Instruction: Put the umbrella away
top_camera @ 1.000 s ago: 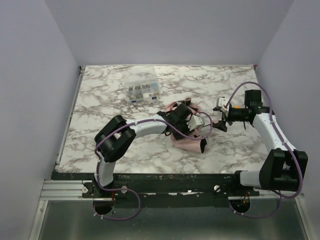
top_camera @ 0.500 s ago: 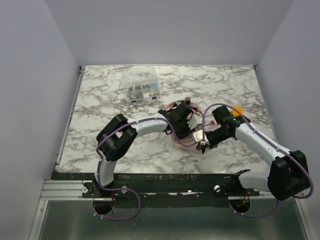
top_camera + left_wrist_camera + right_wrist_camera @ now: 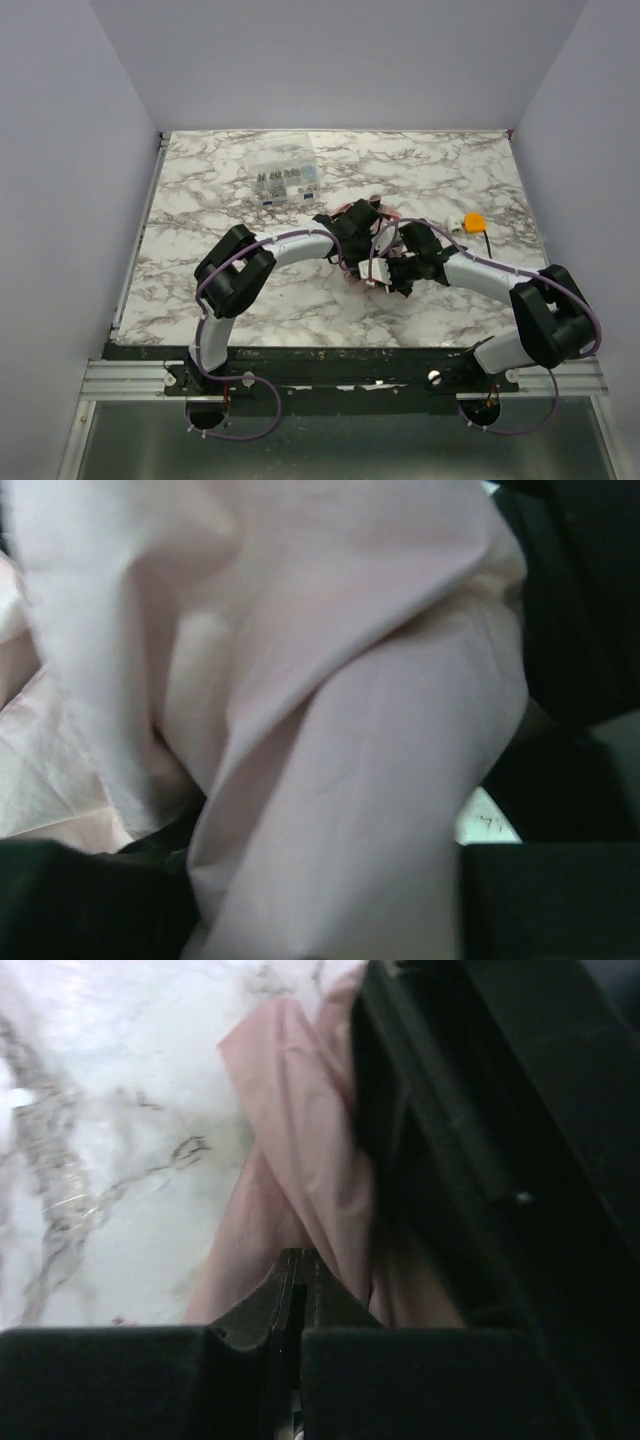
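Observation:
The umbrella (image 3: pixel 356 284) is a crumpled pale pink bundle at the table's middle, mostly hidden under both grippers. My left gripper (image 3: pixel 366 238) comes onto it from the left. In the left wrist view the pink fabric (image 3: pixel 350 730) fills the frame, and a thick fold fills the gap in the left gripper (image 3: pixel 325 920), touching both dark fingers (image 3: pixel 80 900). My right gripper (image 3: pixel 376 276) reaches in from the right. In the right wrist view the right gripper (image 3: pixel 300 1265) is shut, its tips against the pink fabric (image 3: pixel 300 1160), with nothing visible between them.
A clear compartment box (image 3: pixel 285 180) of small parts stands at the back of the marble table (image 3: pixel 200 200). A small orange object (image 3: pixel 473 221) lies behind the right arm. The other arm's dark body (image 3: pixel 480 1110) crowds the right wrist view.
The right arm swung in from the right side to the umbrella and shut its jaws. The left gripper stayed on the bundle.

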